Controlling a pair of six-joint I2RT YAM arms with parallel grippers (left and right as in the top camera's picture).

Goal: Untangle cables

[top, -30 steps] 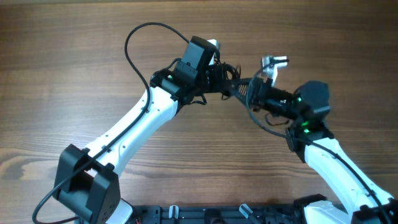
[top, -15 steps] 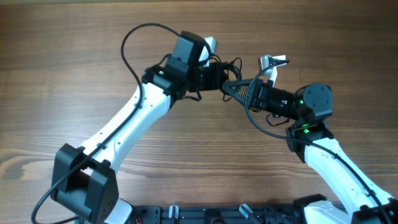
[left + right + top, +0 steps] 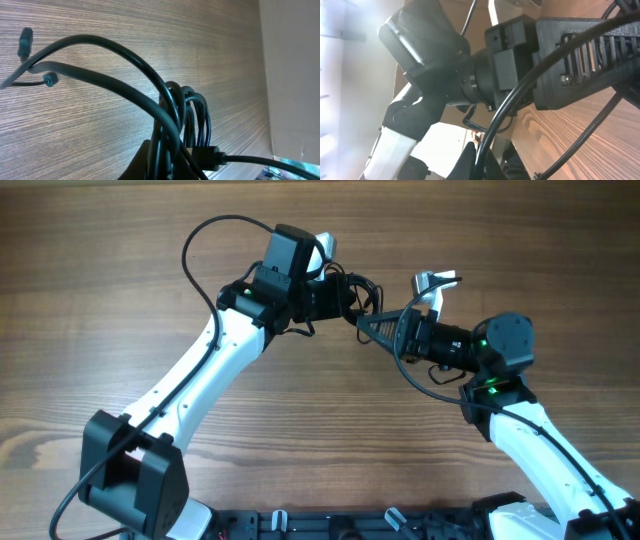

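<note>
The cables (image 3: 358, 288) form a small black bundle held above the wooden table between the two arms. My left gripper (image 3: 345, 298) is shut on that bundle. In the left wrist view the looped cords (image 3: 186, 112) rise from between the fingers (image 3: 146, 162), and two strands run left to small plug ends (image 3: 49, 79). My right gripper (image 3: 373, 324) is shut on one strand just right of the bundle. The right wrist view shows that cable (image 3: 520, 95) leaving my right gripper (image 3: 481, 162) and crossing in front of the left gripper's black body.
A thicker black wire (image 3: 205, 250) loops out from the left arm. A silver bracket (image 3: 436, 282) sits on the right wrist. Bare wooden tabletop (image 3: 110, 290) surrounds both arms. The black base rail (image 3: 330, 525) runs along the near edge.
The left arm has swung left and slightly away, carrying the bundle with it. The strands between the two grippers still curve in a loop. The right arm has barely moved.
</note>
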